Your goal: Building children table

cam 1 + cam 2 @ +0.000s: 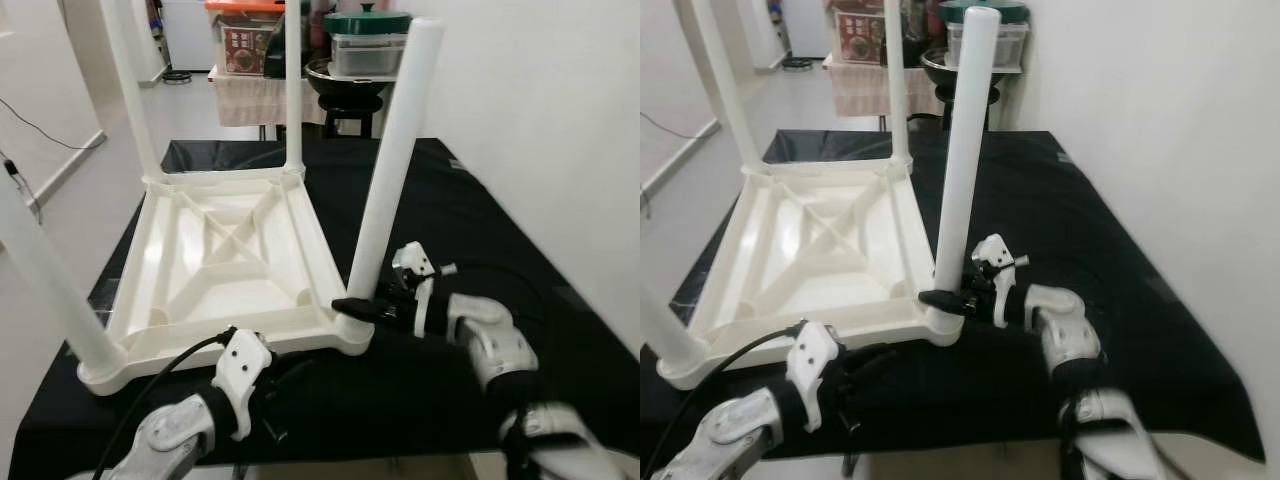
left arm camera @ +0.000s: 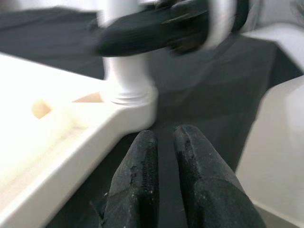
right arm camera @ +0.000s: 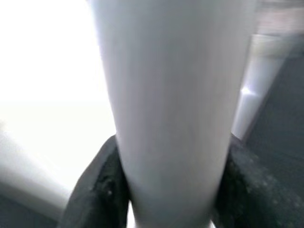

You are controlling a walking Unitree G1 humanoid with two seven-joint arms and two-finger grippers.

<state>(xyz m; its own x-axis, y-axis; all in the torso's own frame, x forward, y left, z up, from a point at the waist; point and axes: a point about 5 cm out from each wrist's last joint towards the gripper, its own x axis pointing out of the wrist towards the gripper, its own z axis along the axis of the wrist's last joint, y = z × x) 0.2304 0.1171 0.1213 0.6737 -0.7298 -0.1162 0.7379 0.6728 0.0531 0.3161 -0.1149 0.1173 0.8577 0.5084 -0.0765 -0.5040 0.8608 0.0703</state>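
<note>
White moulded plastic makes up the whole job: an upturned children's table top (image 1: 215, 265) lies on the black-clothed worktop (image 1: 470, 230), ribbed underside up, with a round leg standing at each corner. The right gripper (image 1: 362, 307) has its fingers (image 3: 97, 190) clamped on either side of the near-right leg (image 1: 392, 160), low down, just above the corner socket (image 1: 345, 335) where the leg enters the top. The left gripper (image 2: 164, 180) hangs just off the near edge of the table top, fingers slightly apart and holding nothing, pointing toward that same corner.

The step in hand looks like seating this leg. To do it well, the push should probably run straight along the leg's axis, since the tube leans a little away from the fingers at its top and a sideways shove would jam it in the socket. Gripping low, as now, gives good control at the joint but little leverage over the tall free end. The empty fingers could brace the rim beside the socket so that the light top does not skate on the cloth.

The legs are smooth, matt tubes with rounded ends, likely slippery under hard rubbery fingers, so a firm squeeze matters. A ringed collar (image 2: 126, 97) shows at the leg's base in the left wrist view, sitting at the socket mouth. The top is thin-walled, with diagonal stiffening ribs crossing at the centre and a raised rim; it should flex slightly if pressed mid-span, less so at the corners. The cloth is soft, dark and faintly wrinkled.
</note>
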